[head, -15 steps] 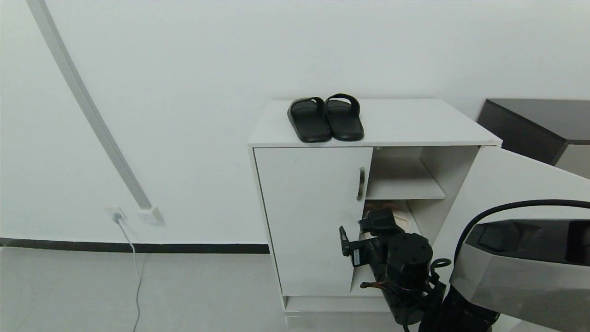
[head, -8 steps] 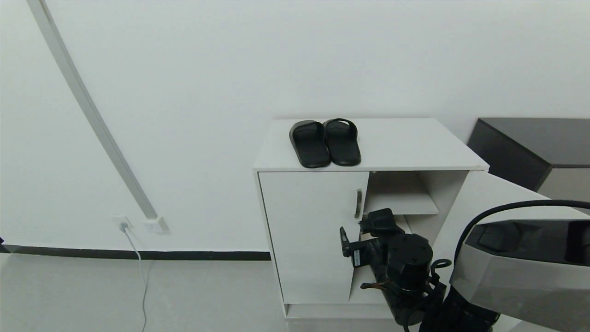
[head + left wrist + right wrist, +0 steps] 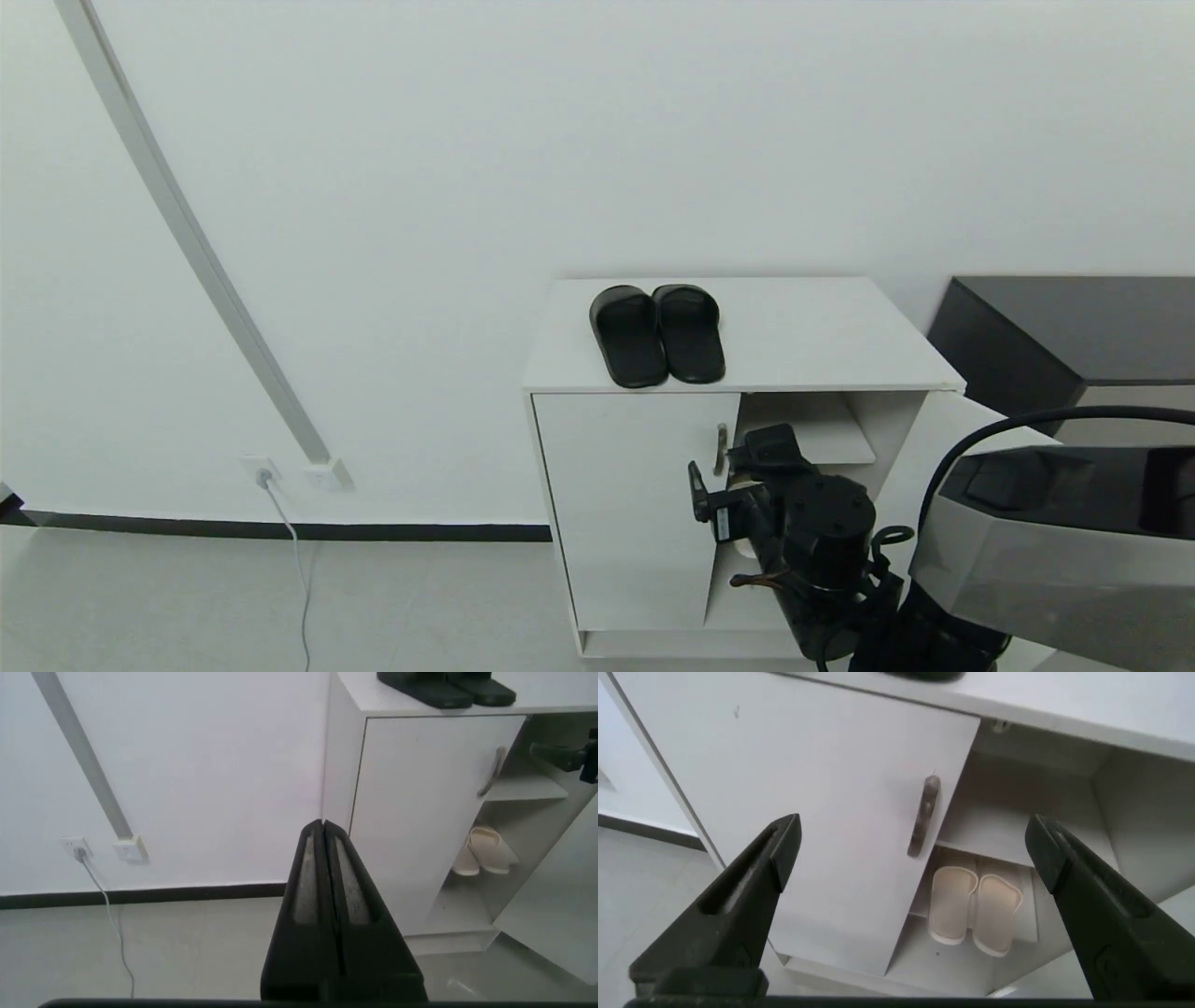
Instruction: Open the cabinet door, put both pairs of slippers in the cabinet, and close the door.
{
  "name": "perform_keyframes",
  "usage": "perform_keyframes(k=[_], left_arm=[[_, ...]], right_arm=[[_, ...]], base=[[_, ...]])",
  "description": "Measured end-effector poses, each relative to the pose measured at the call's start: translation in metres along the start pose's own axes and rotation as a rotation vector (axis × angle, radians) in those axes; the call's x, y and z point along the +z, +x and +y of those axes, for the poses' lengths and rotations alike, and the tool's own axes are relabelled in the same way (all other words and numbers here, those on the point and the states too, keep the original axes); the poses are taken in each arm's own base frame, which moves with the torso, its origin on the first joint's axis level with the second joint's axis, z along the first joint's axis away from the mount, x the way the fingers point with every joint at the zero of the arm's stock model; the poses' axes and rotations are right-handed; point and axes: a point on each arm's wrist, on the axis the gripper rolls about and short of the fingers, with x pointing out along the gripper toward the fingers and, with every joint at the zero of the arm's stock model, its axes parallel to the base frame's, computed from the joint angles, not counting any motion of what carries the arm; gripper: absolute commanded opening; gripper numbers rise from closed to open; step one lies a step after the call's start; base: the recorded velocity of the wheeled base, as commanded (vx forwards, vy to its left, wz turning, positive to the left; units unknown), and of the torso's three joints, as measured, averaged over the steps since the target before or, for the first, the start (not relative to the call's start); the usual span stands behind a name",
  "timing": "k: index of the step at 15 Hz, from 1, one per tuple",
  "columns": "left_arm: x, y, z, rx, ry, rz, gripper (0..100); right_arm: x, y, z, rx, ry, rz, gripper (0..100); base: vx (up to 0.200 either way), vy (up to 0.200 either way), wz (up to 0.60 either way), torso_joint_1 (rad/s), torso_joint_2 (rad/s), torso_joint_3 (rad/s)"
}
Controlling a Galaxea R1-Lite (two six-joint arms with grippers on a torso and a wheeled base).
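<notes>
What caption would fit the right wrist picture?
Open right gripper facing a white cabinet with pale slippers on a shelf inside.

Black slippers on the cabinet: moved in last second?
No. The black slippers keep their spot by the front edge of the cabinet top; the whole view shifted, so the camera moved.

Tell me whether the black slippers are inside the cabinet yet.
No, the black slippers lie on the cabinet top; only the pale slippers sit inside.
</notes>
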Motion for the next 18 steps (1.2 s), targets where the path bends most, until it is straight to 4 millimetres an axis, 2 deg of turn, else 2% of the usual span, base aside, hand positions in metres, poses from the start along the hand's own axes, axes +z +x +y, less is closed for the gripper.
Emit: perform_keyframes(k=[10, 15, 18], left_arm=[[0.0, 0.0, 0.0, 0.0, 0.0, 0.0, 0], [0.0, 0.0, 0.0, 0.0, 0.001, 0.0, 0], [0.0, 0.0, 0.0, -0.001, 0.003, 0.0, 0]], right_arm=[[-0.002, 0.001, 0.001, 0.001, -0.003, 0.004, 100], [-0.001, 0.004, 0.004, 0.059, -0.009, -0.029, 100], [0.008, 0.018, 0.011, 0.06, -0.031, -0.009, 100]], base=[[0.0, 0.0, 0.0, 0.171, -0.37, -0.198], [0.0, 0.0, 0.0, 0.012, -0.02, -0.011], [0.0, 0.0, 0.0, 0.0, 0.0, 0.0]])
